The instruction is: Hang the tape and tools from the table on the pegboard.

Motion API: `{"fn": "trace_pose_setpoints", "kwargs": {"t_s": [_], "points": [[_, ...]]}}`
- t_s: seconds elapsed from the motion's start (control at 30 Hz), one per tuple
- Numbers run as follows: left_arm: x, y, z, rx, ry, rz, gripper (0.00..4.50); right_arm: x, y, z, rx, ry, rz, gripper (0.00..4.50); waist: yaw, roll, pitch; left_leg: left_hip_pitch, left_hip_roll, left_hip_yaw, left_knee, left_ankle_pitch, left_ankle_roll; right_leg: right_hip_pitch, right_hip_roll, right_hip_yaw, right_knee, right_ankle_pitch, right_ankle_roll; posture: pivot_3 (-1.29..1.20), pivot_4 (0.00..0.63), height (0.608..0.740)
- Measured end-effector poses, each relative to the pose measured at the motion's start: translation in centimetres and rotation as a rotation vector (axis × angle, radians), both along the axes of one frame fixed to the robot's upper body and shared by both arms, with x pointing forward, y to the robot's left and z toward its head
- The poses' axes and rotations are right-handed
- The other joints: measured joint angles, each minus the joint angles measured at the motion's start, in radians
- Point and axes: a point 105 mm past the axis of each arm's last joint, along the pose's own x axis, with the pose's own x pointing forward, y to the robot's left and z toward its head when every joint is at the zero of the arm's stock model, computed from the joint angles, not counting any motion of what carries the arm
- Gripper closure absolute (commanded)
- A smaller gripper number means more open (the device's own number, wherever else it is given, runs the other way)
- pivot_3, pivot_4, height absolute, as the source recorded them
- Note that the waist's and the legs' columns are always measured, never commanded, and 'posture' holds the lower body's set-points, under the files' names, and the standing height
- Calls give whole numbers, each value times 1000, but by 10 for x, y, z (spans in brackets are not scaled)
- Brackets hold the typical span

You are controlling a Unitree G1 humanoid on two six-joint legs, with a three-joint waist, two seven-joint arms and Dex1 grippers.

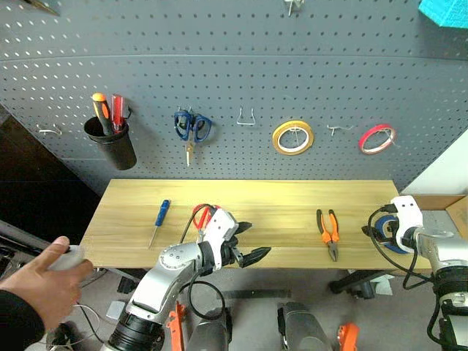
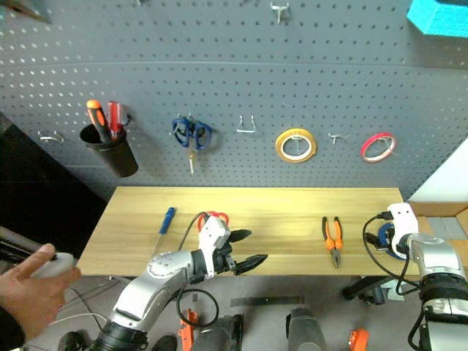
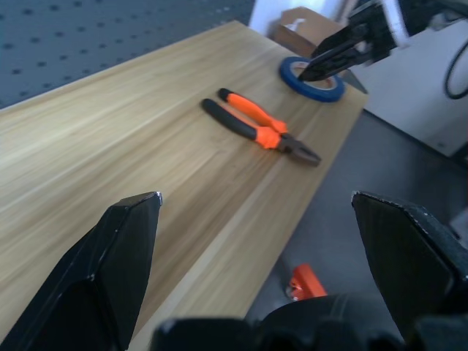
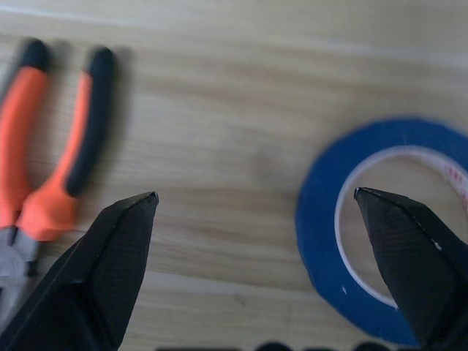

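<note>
Tape (image 4: 322, 234) lies flat on the table (image 1: 278, 205) beneath the right gripper's (image 4: 256, 212) wide-open fingers, which should straddle the ring's near wall before closing.

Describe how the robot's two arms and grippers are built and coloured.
Both arms have silver-grey metallic shells, white housings at the wrists and looping black cables. The left gripper and right gripper each carry two black, tapered, pointed fingers.
</note>
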Motion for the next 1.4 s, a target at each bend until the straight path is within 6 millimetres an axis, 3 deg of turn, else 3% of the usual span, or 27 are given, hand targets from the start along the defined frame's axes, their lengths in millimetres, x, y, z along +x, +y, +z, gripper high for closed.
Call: {"fn": "trace_pose_setpoints", "kwargs": {"t_s": [0.23, 0.6, 0.7, 1.03, 1.3, 1.4], "points": [[-10, -32, 3, -31, 20, -77, 53, 0, -14, 2, -32, 20, -59, 0, -2, -4, 48, -12, 0, 8, 5, -5, 8, -11, -1, 4, 1, 2, 2, -140, 350, 740], [-17, -40, 11, -28, 22, -96, 53, 0, -21, -5, 12, 57, -115, 0, -6, -9, 96, -14, 1, 10, 11, -6, 9, -11, -1, 5, 1, 2, 3, -110, 375, 740], [-16, -42, 17, -31, 15, -103, 0, 5, -23, -5, 31, 40, -135, 642, -5, -12, 102, -15, 1, 10, 13, -6, 9, -11, -1, 5, 0, 3, 4, -103, 384, 740], [-16, -39, 21, -14, 12, -95, 0, 13, -22, -3, 33, 6, -136, 3997, -1, -20, 113, -18, 1, 9, 16, -6, 9, -11, -1, 4, -3, 4, 6, -94, 378, 740], [-11, -27, 23, 3, -5, -74, 0, 13, -20, -1, 16, -16, -140, 4144, -1, -19, 113, -23, 1, 8, 15, -7, 9, -14, -1, 4, -11, 7, 10, -118, 337, 740], [-4, -15, 30, -14, -29, -49, 0, 11, -11, 13, 37, -63, -127, 4144, 0, -13, 109, -34, 0, 7, 17, -7, 9, -28, -2, 7, -6, 9, 10, -133, 304, 740]]}}
